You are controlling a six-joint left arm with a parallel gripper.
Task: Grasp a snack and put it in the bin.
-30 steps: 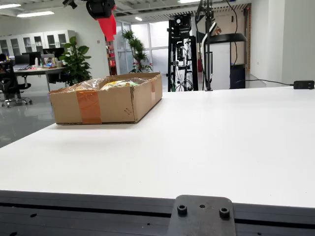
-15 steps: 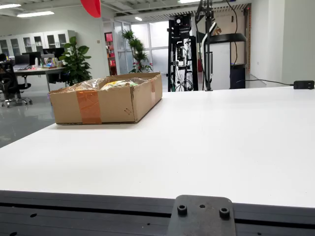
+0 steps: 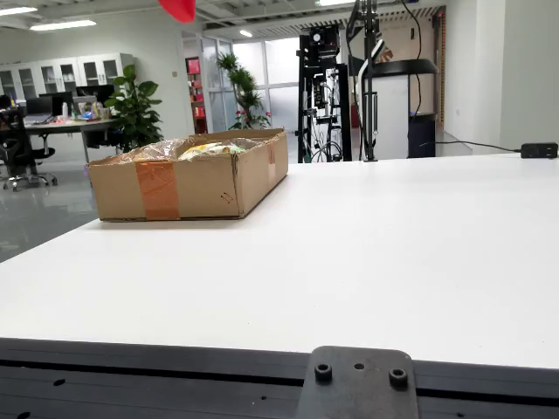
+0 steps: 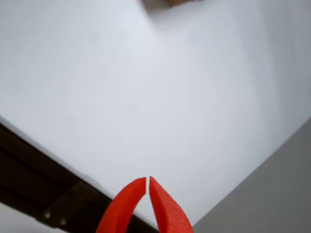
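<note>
Pincer [image 4: 147, 180] up high over the white table [image 4: 146, 97], red fingers [image 4: 165, 208] pinched together to a hairline gap at the tips, and nothing between them, nothing touched; in the fixed view only its red tip [image 3: 178, 9] pokes in at the top edge, above and in front of the box. Down on the table's far left sits that cardboard box [image 3: 188, 183], strip of orange tape on its front, and inside it the snacks [image 3: 210, 148] in crinkly clear and yellow wrappers just peek over the rim.
</note>
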